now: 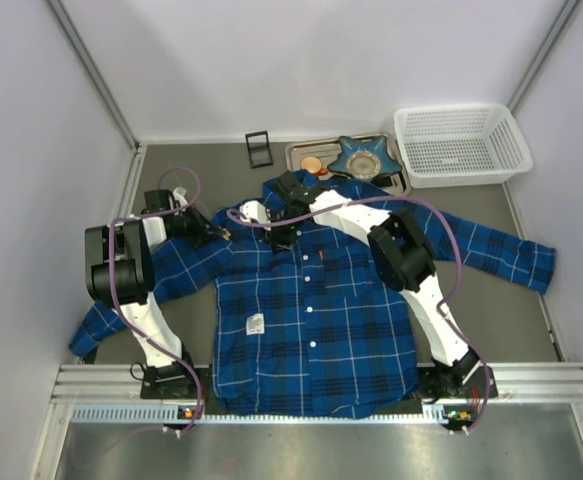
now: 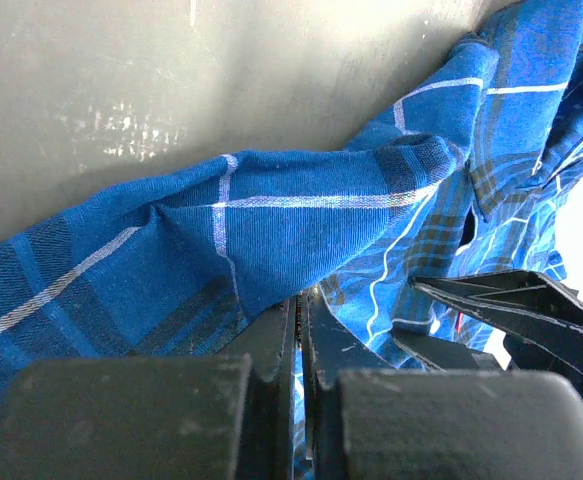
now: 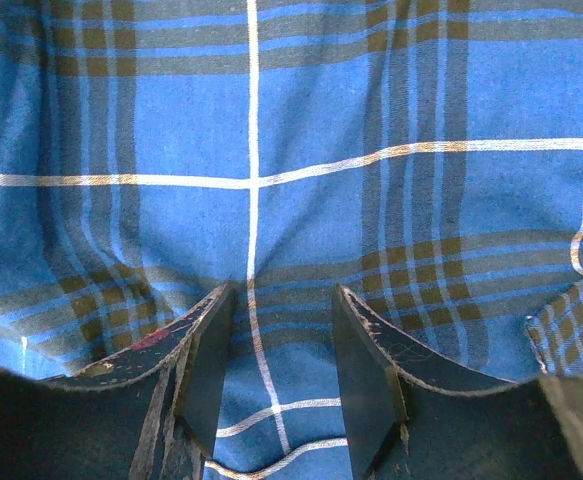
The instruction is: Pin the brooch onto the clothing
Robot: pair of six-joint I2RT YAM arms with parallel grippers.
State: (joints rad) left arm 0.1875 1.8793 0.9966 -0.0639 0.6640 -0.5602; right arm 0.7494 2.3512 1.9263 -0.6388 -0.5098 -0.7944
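Shirt (image 1: 311, 320) flat on grey table (image 1: 519, 335), white walls (image 1: 301, 60) around.

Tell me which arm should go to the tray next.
Right, probably. The right gripper hangs open over the shirt, nearer the tray; the left gripper is shut on shirt fabric.

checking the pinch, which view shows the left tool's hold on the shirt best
Left wrist view: the left tool is shut on a fold of the plaid shirt, seen close up. The top view shows it small, at the shoulder; the right wrist view misses it.
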